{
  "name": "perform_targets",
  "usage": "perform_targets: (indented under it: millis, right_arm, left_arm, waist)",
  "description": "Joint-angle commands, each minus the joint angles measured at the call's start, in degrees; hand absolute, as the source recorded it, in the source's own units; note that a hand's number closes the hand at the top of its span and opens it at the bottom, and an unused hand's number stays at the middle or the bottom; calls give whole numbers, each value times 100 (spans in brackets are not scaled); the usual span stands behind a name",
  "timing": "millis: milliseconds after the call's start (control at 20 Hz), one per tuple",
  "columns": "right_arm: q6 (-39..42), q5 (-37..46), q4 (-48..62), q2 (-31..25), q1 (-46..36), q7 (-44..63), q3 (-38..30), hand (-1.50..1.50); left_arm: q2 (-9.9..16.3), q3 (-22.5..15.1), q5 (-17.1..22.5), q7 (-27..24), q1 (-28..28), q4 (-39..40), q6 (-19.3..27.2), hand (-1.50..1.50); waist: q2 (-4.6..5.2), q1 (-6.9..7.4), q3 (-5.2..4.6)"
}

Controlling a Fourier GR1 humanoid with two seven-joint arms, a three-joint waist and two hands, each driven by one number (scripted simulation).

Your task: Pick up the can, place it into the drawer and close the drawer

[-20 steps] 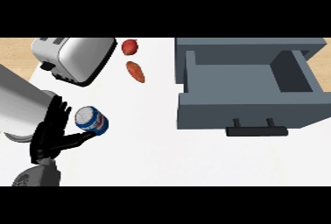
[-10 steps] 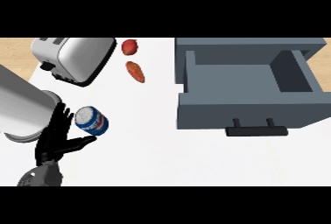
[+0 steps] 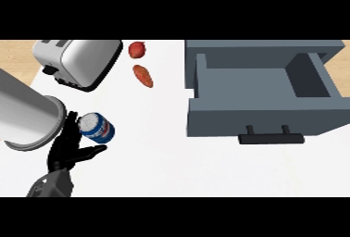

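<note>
The can (image 3: 97,128), blue with a pale top, stands tilted on the white counter at the lower left. My left hand (image 3: 64,156) comes up from the lower edge right beside it. Its straight fingers run along the can's left side and the thumb sticks out just below the can, so the hand is open. The grey drawer (image 3: 259,118) is pulled out at the right, its inside bare, with a dark handle (image 3: 270,138) on its front. My right hand shows nowhere.
A silver toaster (image 3: 78,62) lies at the back left. Two red-orange foods, one round (image 3: 137,49) and one long (image 3: 143,76), lie between the toaster and the drawer. A large grey cylinder (image 3: 24,113) fills the left edge, close to the hand.
My left hand has shifted slightly right, closing in on the can until its fingers lie along it. The can and drawer have stayed put.
</note>
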Motion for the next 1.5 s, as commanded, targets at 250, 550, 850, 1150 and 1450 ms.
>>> perform_targets:
  millis: [250,550,850,1150,1450]
  right_arm:
    - [173,-35,-97,121,-45,145,-22,-150]
    - [214,91,60,179,-19,11,3,-150]
    - [-248,40,-214,182,83,82,329,-150]
    - [14,-493,-136,-48,154,344,-242,-150]
    - [54,-423,-314,146,361,121,-164,-150]
  left_arm:
    - [104,311,283,-572,-886,1467,-191,-150]
    - [233,209,473,-90,-1055,1484,-858,150]
    - [-10,0,550,-22,-1200,903,-1053,150]
    - [-312,-289,615,167,-1072,-92,-939,150]
    - [-842,-552,623,307,-570,-1070,-126,150]
  waist:
    - [11,-26,-2]
    - [4,-10,2]
    - [-16,37,7]
    - [-35,74,9]
    - [-19,32,6]
